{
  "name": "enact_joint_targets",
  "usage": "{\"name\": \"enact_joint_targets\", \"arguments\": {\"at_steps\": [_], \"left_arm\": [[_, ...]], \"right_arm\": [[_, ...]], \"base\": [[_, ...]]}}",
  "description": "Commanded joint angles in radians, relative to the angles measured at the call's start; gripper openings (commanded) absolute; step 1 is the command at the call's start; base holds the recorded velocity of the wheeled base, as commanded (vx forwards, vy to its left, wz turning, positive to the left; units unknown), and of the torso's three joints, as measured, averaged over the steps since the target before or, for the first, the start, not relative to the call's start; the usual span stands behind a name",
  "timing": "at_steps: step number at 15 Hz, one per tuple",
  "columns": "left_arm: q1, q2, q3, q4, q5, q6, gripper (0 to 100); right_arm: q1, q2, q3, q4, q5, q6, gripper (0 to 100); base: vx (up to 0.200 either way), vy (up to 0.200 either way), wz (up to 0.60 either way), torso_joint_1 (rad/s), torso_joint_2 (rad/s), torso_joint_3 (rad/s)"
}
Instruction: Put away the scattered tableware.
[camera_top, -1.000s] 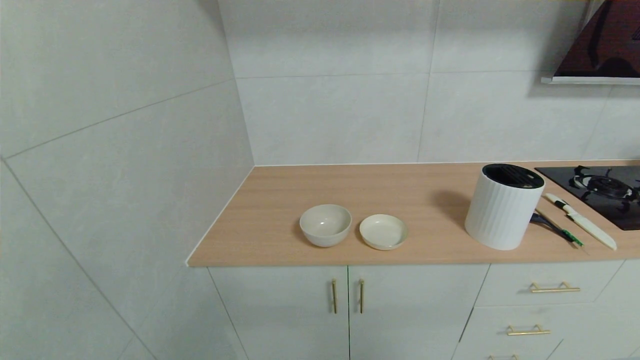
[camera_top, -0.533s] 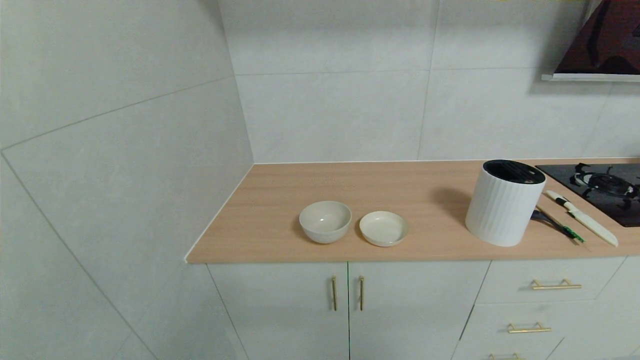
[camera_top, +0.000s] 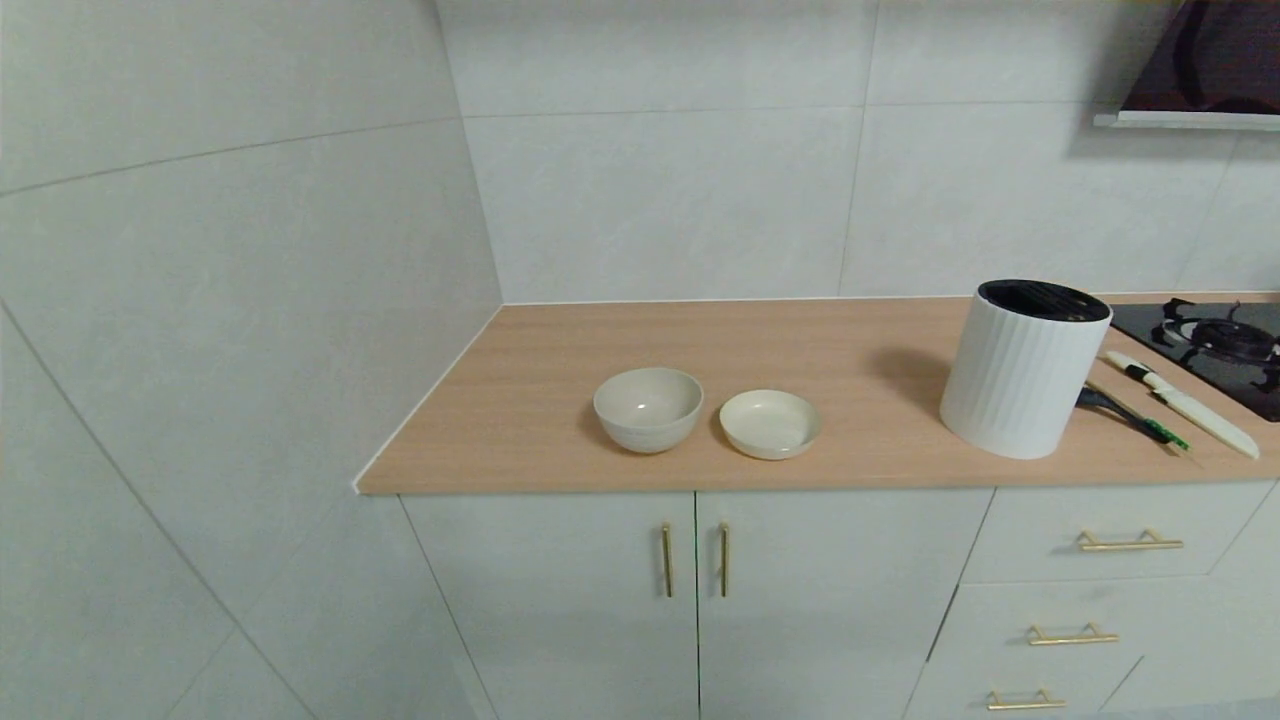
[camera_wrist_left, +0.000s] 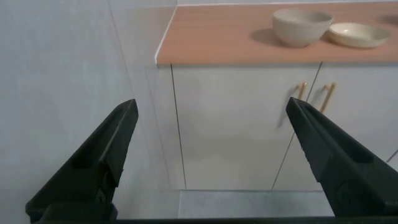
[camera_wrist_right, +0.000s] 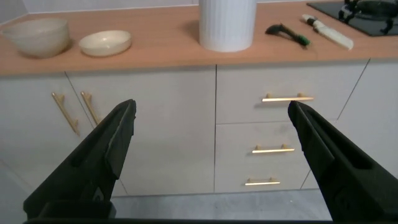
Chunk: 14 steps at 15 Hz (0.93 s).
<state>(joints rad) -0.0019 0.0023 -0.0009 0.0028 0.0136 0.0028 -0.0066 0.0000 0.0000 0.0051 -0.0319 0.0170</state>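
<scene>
Bowl (camera_top: 648, 408) and shallow dish (camera_top: 770, 423) sit side by side, just apart, near the front edge of the wooden surface (camera_top: 540, 400), bowl on the left. Ribbed white holder (camera_top: 1022, 370) stands to their right; knife (camera_top: 1185, 405) lies beyond it. Left fingers (camera_wrist_left: 99, 162) spread apart, empty; right fingers (camera_wrist_right: 99, 162) likewise, both low, facing the cabinets (camera_wrist_left: 224, 124).

We observe a cream bowl (camera_top: 648, 408) upright on the countertop (camera_top: 560, 350), just beside a shallow cream dish (camera_top: 769, 423). A white knife (camera_top: 1185, 403) and a dark utensil (camera_top: 1130, 413) lie flat beside the ribbed white holder (camera_top: 1022, 375).
</scene>
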Motion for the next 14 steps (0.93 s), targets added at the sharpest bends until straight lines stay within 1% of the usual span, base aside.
{"name": "enact_joint_targets", "arguments": {"at_steps": [1,7,14], "left_arm": [[0.0,0.001,-0.001,0.0,0.0,0.0,100],[0.0,0.001,-0.001,0.0,0.0,0.0,100],[0.0,0.001,-0.001,0.0,0.0,0.0,100]], "right_arm": [[-0.001,0.0,0.0,-0.001,0.0,0.0,100],[0.0,0.0,0.0,0.001,0.0,0.0,100],[-0.001,0.0,0.0,0.001,0.0,0.0,100]], "base": [[0.0,0.0,0.0,-0.251,0.55,0.3],[0.0,0.0,0.0,-0.245,0.54,0.292],[0.0,0.0,0.0,-0.214,0.5,0.287]]}}
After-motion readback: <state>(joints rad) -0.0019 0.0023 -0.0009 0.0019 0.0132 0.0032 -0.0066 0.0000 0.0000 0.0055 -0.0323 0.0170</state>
